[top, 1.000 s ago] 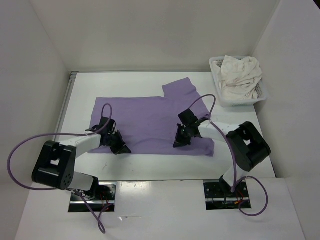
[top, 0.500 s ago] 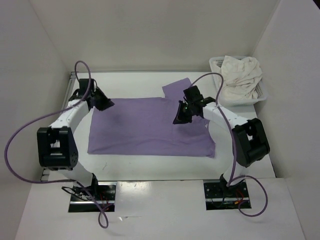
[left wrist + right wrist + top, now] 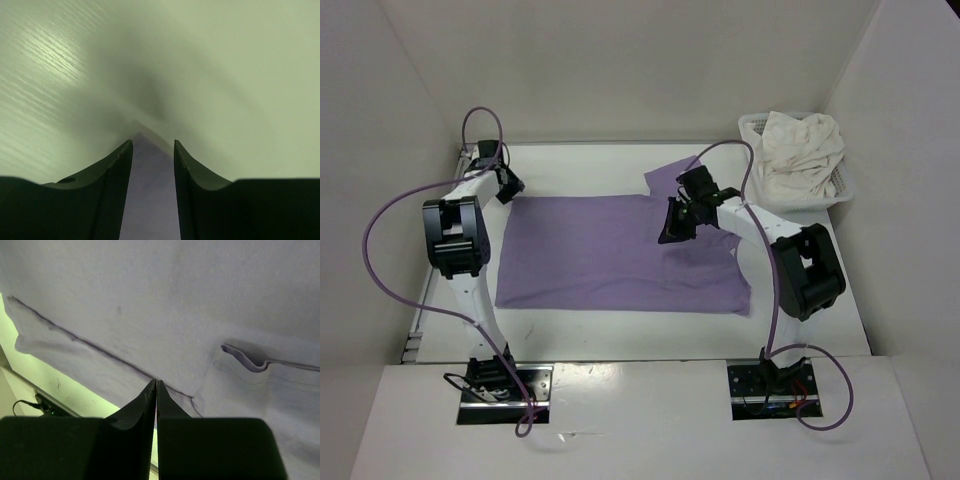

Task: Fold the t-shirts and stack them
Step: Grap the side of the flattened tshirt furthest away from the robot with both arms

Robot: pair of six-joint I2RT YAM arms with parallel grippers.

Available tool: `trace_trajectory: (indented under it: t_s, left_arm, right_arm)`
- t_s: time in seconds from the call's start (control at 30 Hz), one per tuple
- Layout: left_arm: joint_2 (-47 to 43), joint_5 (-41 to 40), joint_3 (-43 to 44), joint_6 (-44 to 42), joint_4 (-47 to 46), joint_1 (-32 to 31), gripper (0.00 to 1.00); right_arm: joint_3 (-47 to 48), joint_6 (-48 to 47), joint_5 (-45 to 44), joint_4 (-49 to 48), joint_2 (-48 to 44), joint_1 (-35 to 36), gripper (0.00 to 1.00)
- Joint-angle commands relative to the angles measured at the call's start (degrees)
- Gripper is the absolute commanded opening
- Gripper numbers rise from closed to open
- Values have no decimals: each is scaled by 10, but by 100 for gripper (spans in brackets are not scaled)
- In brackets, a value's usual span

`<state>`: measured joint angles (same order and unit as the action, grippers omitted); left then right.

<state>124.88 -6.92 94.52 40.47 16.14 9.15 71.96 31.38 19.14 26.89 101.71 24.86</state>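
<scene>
A lavender t-shirt [image 3: 610, 255] lies flat on the white table [image 3: 620, 335], with one sleeve [image 3: 680, 175] sticking out at the far right. My left gripper [image 3: 510, 188] is at the shirt's far left corner. In the left wrist view it [image 3: 152, 142] is open, and the cloth corner [image 3: 150, 190] lies between its fingers. My right gripper [image 3: 672, 228] hovers over the shirt near the sleeve. It [image 3: 156, 381] is shut, tips together above the purple cloth [image 3: 175, 300], with no cloth seen pinched. A cream white t-shirt [image 3: 800, 150] sits crumpled in the basket.
The white mesh basket [image 3: 752, 128] stands at the far right corner against the white side wall. White walls close in the table at the back and on both sides. A purple cable loops from each arm.
Both grippers have gone from the shirt's near edge, the left one to its far side and the right one to over its middle. The left gripper reached the far left corner and its jaws have parted. The right gripper shifted slightly left.
</scene>
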Motion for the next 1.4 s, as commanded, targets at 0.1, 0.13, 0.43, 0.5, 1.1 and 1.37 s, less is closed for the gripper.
trace_trajectory:
  t_s: [0.1,0.13,0.43,0.5,1.1,1.37]
  left_arm:
    - [35,-71,69,-61,39,0,46]
    - [43,-71,69,-67,39,0,45]
    - [48,-64,69,-78,48,0,43]
    - [48,-59,64,-83,48,0,43]
    - [54,-32,44,-81,25,0,7]
    - [6,-27,21,-71,14,0,0]
  right_arm:
    - [12,-18,8,-24,20,-2,5]
    - [19,-18,8,-24,20,-2,5]
    - [60,-29,-2,-24,45,-2,10]
    - [67,-29,-2,-24,51,-2,12]
    - [264,-24,-44,-19,195,-23,37]
    - [506,-32,-170,17,352,-103,41]
